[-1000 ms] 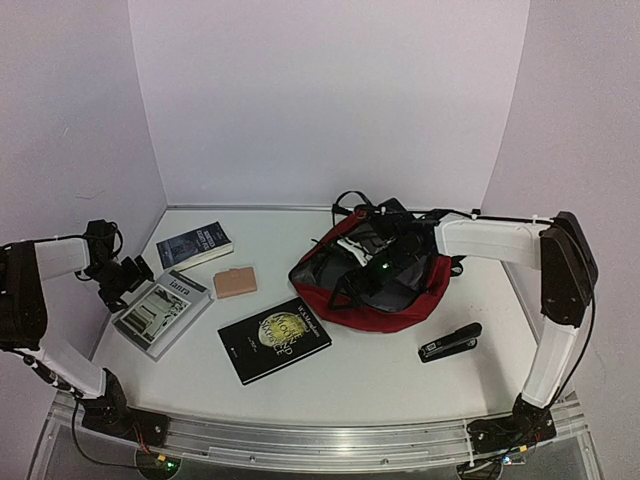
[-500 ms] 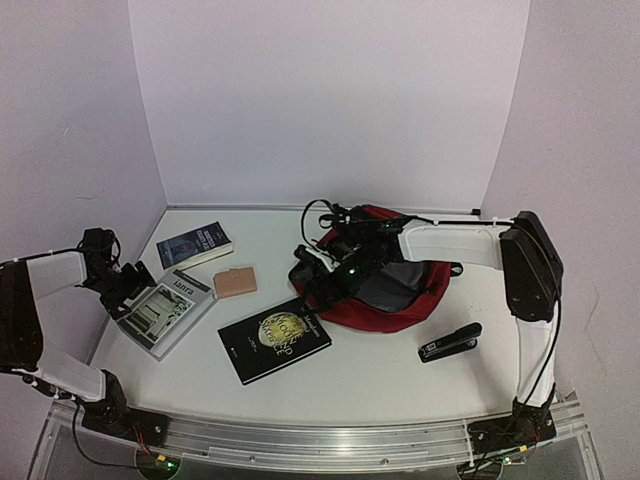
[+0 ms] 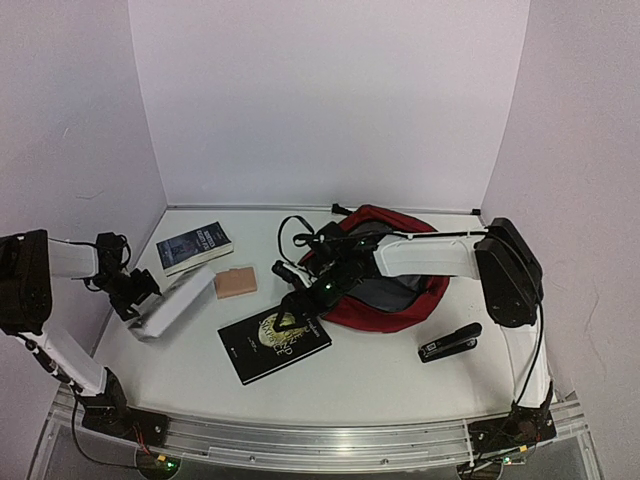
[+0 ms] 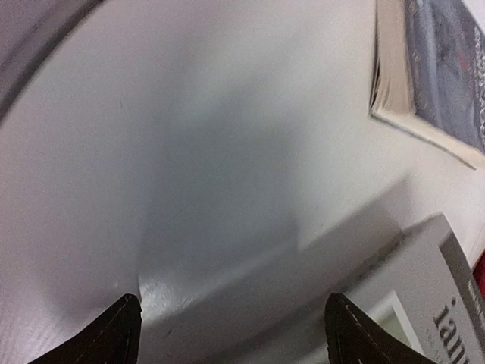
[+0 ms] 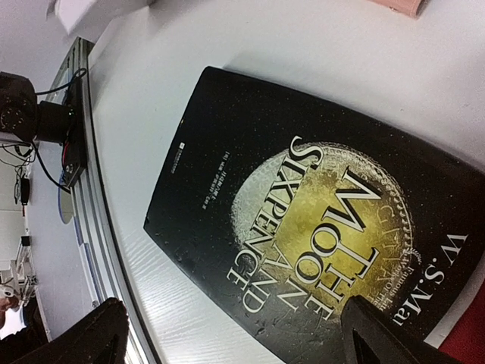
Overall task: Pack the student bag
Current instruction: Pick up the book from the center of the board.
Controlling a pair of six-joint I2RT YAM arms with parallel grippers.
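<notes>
**Item: bag** (image 3: 400, 312). Dark red fabric, black straps, grey lining.
- Location: right of centre on the surface (image 3: 380, 385), nearer the far edge than the near one. It lies flat with the mouth open and the lining showing. The right arm passes above it.
- Contents: cannot be made out.

**Handling (judged).**
- Soft and floppy, and probably light for its size as it lies.
- The walls have no stiffness, so the mouth will likely sag shut unless it is held.
- The woven cloth should not slip, but it will bunch and drag rather than slide.
- Not fragile.
- Best hold: the rim of the opening beside the zipper, or a strap. A pinch on a flat panel would only gather slack.
- One hand lifting the rim while the other feeds things in looks the sound arrangement.

**Right hand** (image 5: 239, 330). Open, fingers spread wide. It hangs just above the black book (image 5: 303, 205), which lies flat just beside the bag's mouth, toward the near edge.

**Left hand** (image 4: 233, 330). Fingers apart, with bare surface between them. It is low at the left edge, at the end of the grey book (image 3: 175, 303), which sits tilted. Whether a finger touches the book cannot be told.

**Other loose stock.**
- Blue book (image 3: 195, 246), toward the far-left corner.
- Tan block (image 3: 236, 281), between the blue and black books.
- Stapler (image 3: 450, 342), between the bag and the near-right corner.
</notes>
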